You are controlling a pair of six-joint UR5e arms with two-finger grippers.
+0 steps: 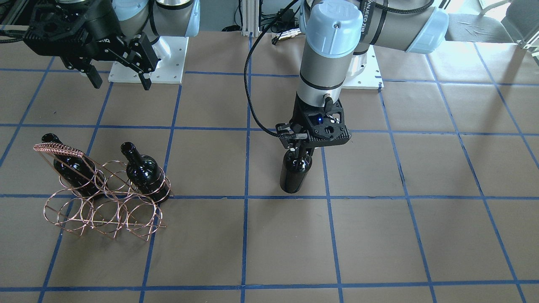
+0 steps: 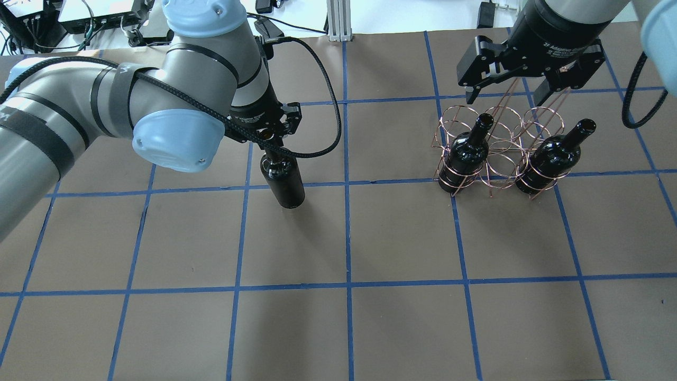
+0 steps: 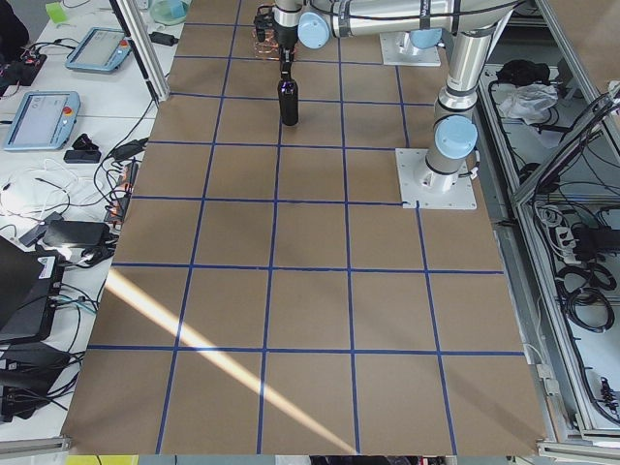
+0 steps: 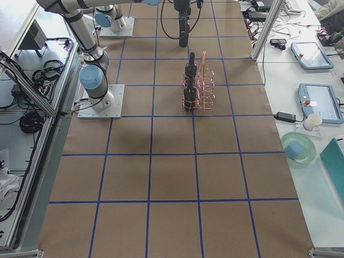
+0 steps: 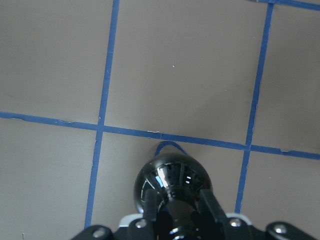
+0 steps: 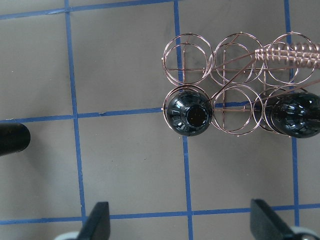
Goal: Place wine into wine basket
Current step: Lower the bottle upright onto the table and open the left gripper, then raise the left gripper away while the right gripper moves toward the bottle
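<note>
Wine [image 1: 294,176] upright near the middle of the table [image 1: 379,235], well in from every edge and well apart from the basket [image 1: 110,205]; whether its base rests on the paper or is just off it, cannot tell

Left gripper [image 1: 300,147] comes straight down from above, fingers [image 5: 209,202] clamped on the neck. Likely reason: a neck hold leaves the body bare, so it can drop through a ring without the fingers fouling the wire

Basket sits toward the table end on the robot's right. Two other bottles [image 1: 145,174] [image 1: 73,168] fill the end rings of the row nearer the robot; the middle ring between them and the whole far row are empty. The middle ring looks the handiest target, though the handle frame crowds it

Right gripper [image 6: 180,222] hangs above the table just beside the basket, jaws spread wide, holding nothing; probably parked clear, or ready to steady the wire

Writing: "2F Adaptive" on the right gripper's body in the overhead view; "ANJEED", cut off, on a strap of the left arm. No labels on the bottles
</note>
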